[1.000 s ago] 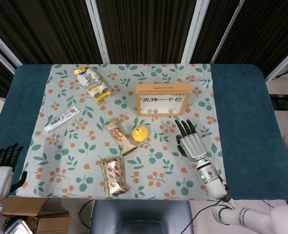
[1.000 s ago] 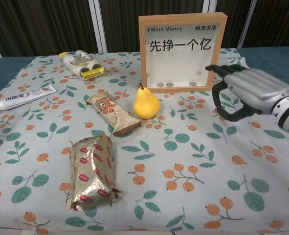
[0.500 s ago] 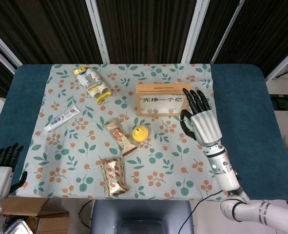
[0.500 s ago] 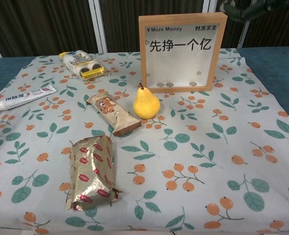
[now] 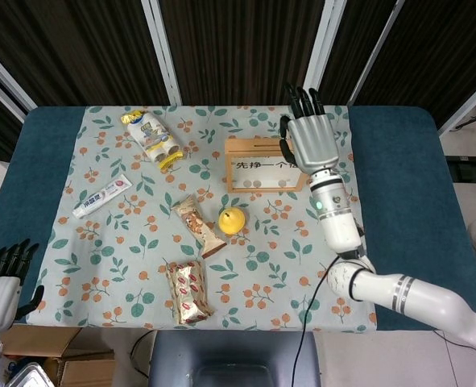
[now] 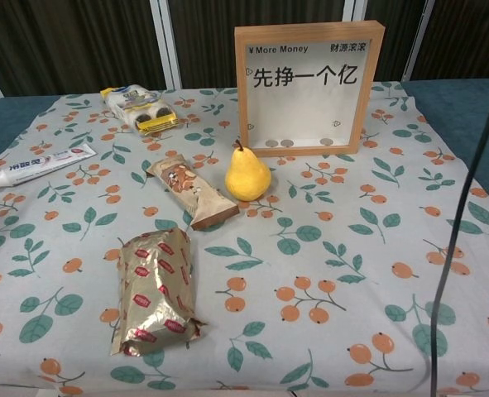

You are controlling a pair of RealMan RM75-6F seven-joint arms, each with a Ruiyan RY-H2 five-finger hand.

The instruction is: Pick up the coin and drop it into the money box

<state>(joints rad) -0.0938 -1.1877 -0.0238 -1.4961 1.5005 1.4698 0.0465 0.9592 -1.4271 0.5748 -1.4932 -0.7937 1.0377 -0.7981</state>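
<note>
The right hand (image 5: 306, 139) hangs raised over the right end of the money box (image 5: 268, 164), back toward the head camera; its dark fingers (image 5: 300, 101) point away, lying close side by side, and whether a coin is pinched beneath them I cannot tell — the palm side is hidden. No loose coin shows on the floral tablecloth (image 5: 141, 250) in either view; the only coins visible are a few grey discs lying at the bottom behind the box's clear front (image 6: 287, 142).

A coin, by judgement, is small, thin, rigid and light; its smooth faces would slip, so the hold belongs on the rim, pinched between thumb and a fingertip, edge-on to the slot along the box's top.

The left hand (image 5: 2, 282) rests at the table's near left corner, holding nothing, fingers slightly apart.

The head view alone shows both hands and the box's top edge; the chest view shows neither hand — only a dark cable (image 6: 467, 198) at the right — but gives the box's front plainly, with the coins inside and the yellow pear (image 6: 246, 174) standing just before it.
</note>
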